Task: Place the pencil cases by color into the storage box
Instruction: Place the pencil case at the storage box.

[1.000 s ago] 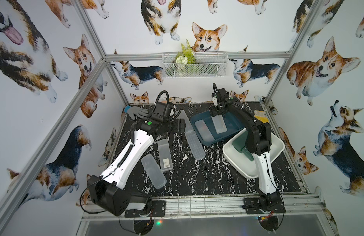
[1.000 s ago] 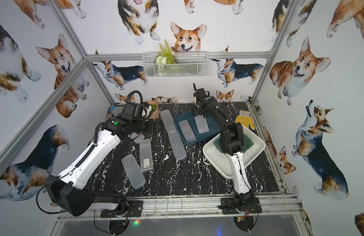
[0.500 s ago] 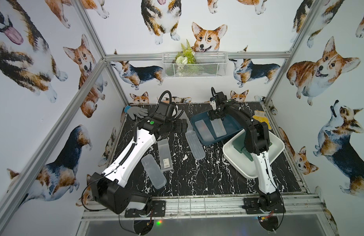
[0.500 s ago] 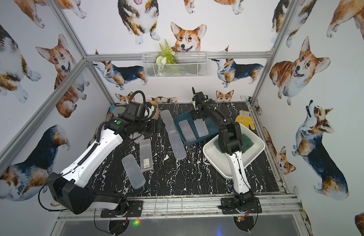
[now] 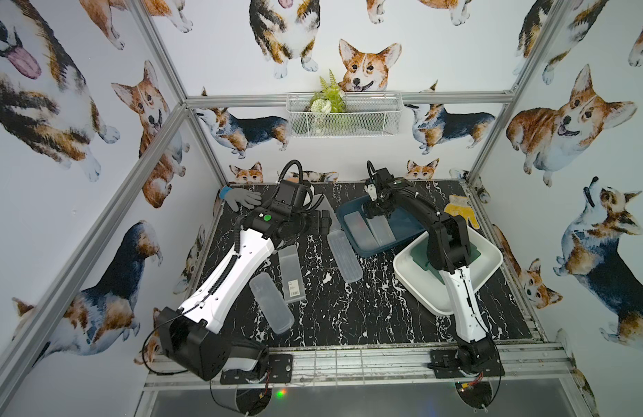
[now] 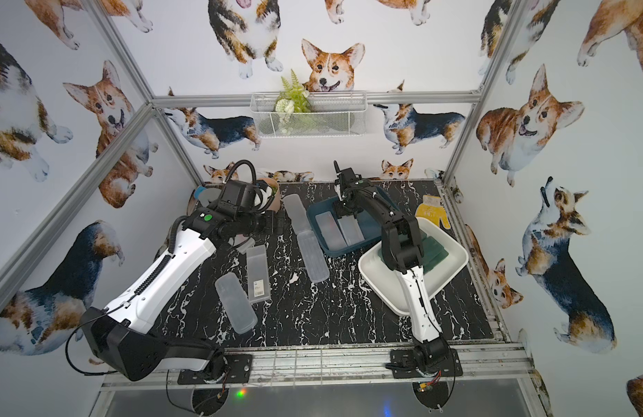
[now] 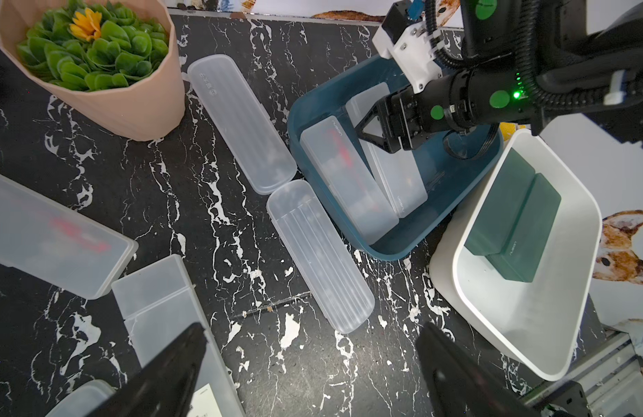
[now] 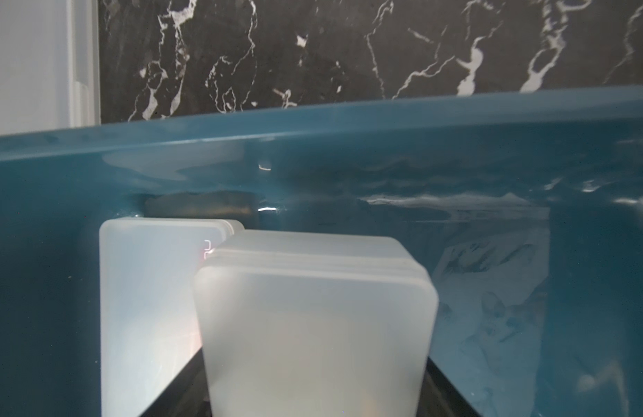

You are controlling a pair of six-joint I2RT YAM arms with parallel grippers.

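The right gripper (image 7: 367,131) is clamped on a frosted case (image 8: 313,325) beside a second frosted case (image 7: 345,180) inside the blue bin (image 7: 439,202). In both top views the arm hides this grip. The left gripper (image 7: 311,335) hovers wide open and empty above a loose frosted case (image 7: 316,256). Green cases (image 7: 511,216) lie in the white bin (image 7: 529,325).

Frosted plastic case (image 8: 313,325), glossy teal bin (image 8: 457,119)

White barcode label (image 5: 294,289) on frosted pencil case (image 5: 289,265), print unreadable
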